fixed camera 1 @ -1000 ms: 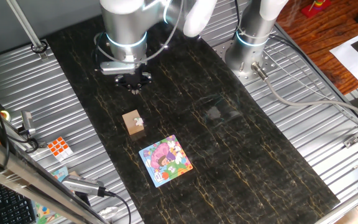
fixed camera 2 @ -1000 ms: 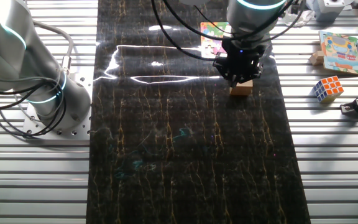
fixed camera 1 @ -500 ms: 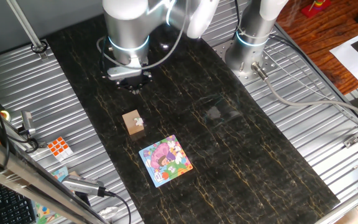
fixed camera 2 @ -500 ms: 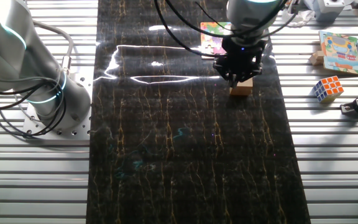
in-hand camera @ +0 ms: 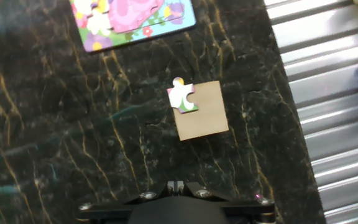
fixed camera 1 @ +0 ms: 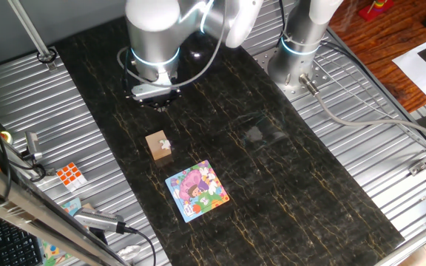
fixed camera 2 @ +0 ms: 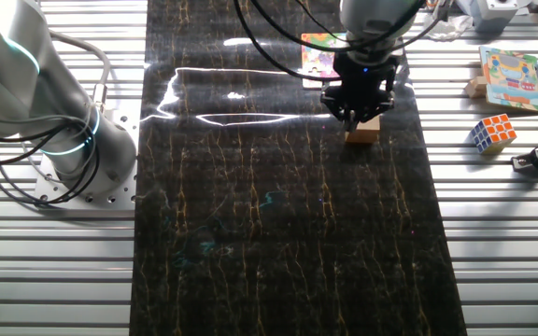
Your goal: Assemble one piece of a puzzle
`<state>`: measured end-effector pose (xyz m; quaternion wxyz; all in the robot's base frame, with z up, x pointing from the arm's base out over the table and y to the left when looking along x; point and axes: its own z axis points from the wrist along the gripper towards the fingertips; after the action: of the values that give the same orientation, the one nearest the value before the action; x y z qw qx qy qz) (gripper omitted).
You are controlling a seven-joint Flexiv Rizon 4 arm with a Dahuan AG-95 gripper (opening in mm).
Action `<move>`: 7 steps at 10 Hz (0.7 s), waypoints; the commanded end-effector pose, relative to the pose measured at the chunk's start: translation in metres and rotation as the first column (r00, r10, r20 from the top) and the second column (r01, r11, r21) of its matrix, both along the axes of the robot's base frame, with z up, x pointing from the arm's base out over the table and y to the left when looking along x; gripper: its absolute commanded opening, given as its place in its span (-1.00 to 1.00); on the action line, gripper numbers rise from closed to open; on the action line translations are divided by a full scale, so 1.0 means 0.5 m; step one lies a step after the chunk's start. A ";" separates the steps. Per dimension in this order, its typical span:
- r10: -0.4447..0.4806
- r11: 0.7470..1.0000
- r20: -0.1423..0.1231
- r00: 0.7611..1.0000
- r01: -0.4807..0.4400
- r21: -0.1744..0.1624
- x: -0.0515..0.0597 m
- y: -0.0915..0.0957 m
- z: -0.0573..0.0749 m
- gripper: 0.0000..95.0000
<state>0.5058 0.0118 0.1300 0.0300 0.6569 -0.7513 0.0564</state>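
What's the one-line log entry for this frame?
phase: approach | gripper: above mat, holding nothing | piece: on wooden cube, overhanging corner | puzzle: flat on mat

The arm (fixed camera 1: 154,37) is showing smooth silver-grey cylindrical segments with a thin glowing cyan ring around the joint. Black cables (fixed camera 1: 211,29) are looping beside a white rounded cover (fixed camera 1: 239,18). Below the wrist, the gripper (fixed camera 1: 157,100) is appearing as a small black block. In the hand view its black housing (in-hand camera: 176,202) is displaying several silver screws along the upper edge.
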 end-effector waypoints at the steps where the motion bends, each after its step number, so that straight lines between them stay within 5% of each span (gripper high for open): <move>1: 0.054 0.998 -0.007 0.999 -0.054 0.020 0.014 0.019 -0.004 -1.00; 2: 0.074 0.997 -0.009 0.997 -0.074 0.016 0.022 0.031 -0.007 -1.00; 3: 0.116 0.993 -0.014 0.993 -0.116 0.014 0.036 0.050 -0.014 -0.60; 5: 0.176 0.984 -0.020 0.984 -0.176 0.018 0.055 0.073 -0.028 -0.60; 6: 0.193 0.981 -0.022 0.981 -0.193 0.022 0.061 0.082 -0.033 -0.20; 7: 0.200 0.979 -0.023 0.979 -0.200 0.027 0.067 0.091 -0.039 -0.20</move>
<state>0.5375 0.0560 0.1118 0.0251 0.7280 -0.6837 0.0427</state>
